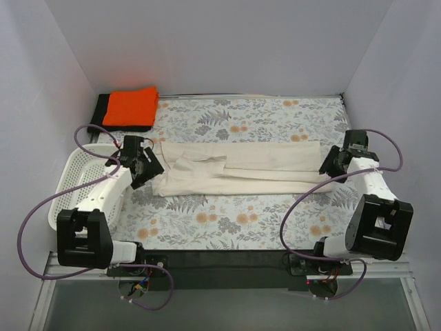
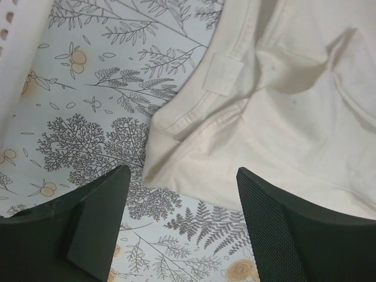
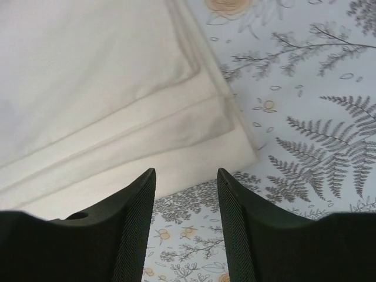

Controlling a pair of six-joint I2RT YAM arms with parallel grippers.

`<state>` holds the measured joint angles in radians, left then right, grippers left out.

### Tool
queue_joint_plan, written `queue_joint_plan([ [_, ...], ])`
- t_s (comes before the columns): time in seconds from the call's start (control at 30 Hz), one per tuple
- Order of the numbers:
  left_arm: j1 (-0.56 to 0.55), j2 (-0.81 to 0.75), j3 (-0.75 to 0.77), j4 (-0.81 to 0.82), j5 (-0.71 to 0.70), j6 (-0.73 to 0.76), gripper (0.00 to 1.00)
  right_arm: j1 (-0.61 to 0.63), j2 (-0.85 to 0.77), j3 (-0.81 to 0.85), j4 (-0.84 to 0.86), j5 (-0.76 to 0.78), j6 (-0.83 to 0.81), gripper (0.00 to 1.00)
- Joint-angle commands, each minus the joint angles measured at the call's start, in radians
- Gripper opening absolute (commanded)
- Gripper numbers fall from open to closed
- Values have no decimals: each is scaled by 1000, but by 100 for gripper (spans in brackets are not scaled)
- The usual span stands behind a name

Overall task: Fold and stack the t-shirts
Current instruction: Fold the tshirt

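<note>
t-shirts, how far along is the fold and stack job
Done: orange t-shirt folded atop black t-shirt, far left. In hand: cream t-shirt in a long strip, left end effector and right end effector open at its ends. Left: fold shorter, stack it.

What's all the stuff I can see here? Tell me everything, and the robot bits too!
cream t-shirt: one, cream, middle of the table, folded into a long strip
orange t-shirt: one, bright orange, folded, far left corner
black t-shirt: one, black, under the orange t-shirt
basket: one, white with holes, left edge of the table
tablecloth: one, pale with grey leaves and orange flowers, covering the table
cables: several, purple, looping by the arms
arms: two, black and white, near edge
left gripper: one, black, open, at the cream t-shirt's left end
right gripper: one, black, open, at its right end
</note>
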<state>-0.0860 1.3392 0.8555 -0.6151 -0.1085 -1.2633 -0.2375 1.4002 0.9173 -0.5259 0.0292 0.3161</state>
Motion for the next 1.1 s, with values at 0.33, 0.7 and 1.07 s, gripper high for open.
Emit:
queue_joint_plan([
  [0.33, -308, 20, 162, 1, -5, -54, 56, 464, 81, 74, 75, -60, 64, 29],
  [0.7, -399, 192, 108, 89, -23, -65, 54, 632, 227, 91, 178, -61, 166, 21],
  [1.07, -399, 236, 5, 109, -49, -88, 54, 658, 296, 109, 204, -5, 170, 23],
])
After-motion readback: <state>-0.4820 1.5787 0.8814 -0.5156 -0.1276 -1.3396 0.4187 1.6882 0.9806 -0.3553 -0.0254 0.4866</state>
